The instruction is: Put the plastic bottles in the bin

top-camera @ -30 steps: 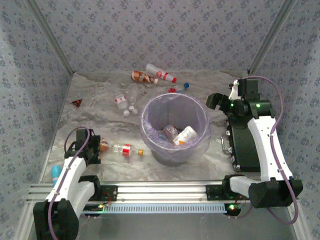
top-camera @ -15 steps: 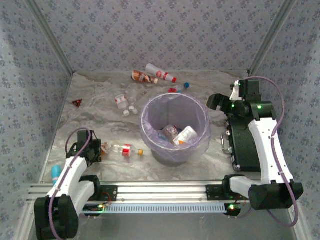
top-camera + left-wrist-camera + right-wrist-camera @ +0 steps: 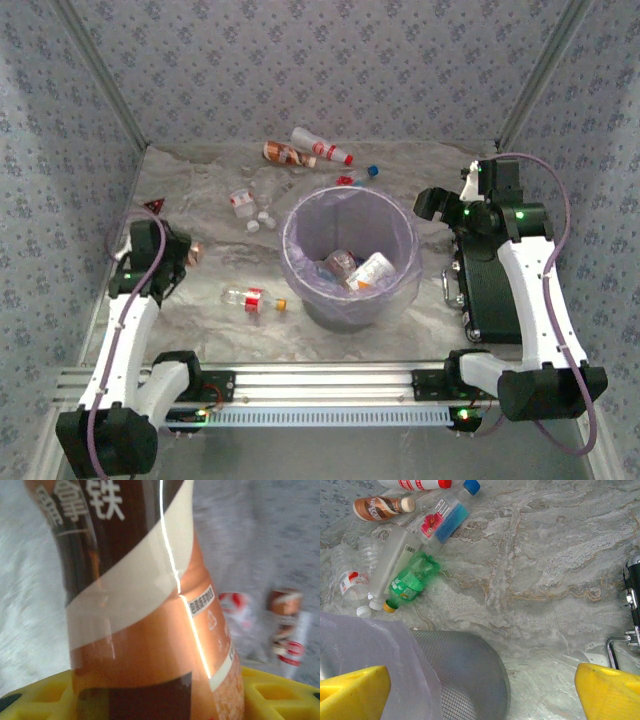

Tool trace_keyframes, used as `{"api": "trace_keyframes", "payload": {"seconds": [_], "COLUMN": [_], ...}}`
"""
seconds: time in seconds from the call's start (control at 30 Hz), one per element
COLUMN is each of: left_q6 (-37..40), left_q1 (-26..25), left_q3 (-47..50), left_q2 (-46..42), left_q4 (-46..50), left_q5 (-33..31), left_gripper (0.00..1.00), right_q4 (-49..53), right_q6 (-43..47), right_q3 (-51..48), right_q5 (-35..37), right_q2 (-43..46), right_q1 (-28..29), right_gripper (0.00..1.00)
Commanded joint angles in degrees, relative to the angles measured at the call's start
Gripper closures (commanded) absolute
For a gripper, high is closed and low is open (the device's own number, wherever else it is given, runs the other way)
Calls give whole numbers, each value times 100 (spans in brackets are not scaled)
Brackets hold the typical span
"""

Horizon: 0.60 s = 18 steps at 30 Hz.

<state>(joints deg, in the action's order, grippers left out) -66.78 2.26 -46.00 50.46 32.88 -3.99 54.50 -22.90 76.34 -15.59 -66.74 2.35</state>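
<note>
Left gripper (image 3: 178, 253) had closed on the brown bottle (image 3: 140, 605) and lifted it. A second ago the gripper sat low at the near-left of the table, right beside that bottle. Now the arm was raised and the bottle had gone up with it. In the wrist view the bottle stood close up between the yellow fingers (image 3: 35, 700), label across the frame; the grip looked firm. The bottle hung off the table, left of the bin (image 3: 287, 240) and well apart from it, not yet over the rim. So the pick was done, with the carry and drop still to do.

Right gripper (image 3: 432, 203) had not moved: jaws wide, empty, hovering right of the bin. Red-label bottle (image 3: 252, 298) lay in the same spot near the bin's left front. Back cluster (image 3: 300, 152) was untouched. A few bottles (image 3: 358, 268) were already in the bin, and plenty remained.
</note>
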Motion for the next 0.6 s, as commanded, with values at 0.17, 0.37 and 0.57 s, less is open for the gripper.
{"api": "trace_keyframes", "payload": {"seconds": [0.17,0.37,0.57], "left_q6": [2154,2932,4093], "left_q1": [-349,-1368,-2699], "left_q3": [-1766,-2932,-4424], "left_q2": [66,694,1686], "left_q4": [-28,-222,251], "left_q5": [243,1038,2267], "left_gripper": [73,100,100], "right_q4": [-342,-848,-521], "right_q6": [-265,-621,-548], "right_q3": [136,90,143], "right_q5": [-868,-1964,-1810], "right_q2": [116,126,82], "right_q1": [50,62,217], "right_gripper": [4,7,14]}}
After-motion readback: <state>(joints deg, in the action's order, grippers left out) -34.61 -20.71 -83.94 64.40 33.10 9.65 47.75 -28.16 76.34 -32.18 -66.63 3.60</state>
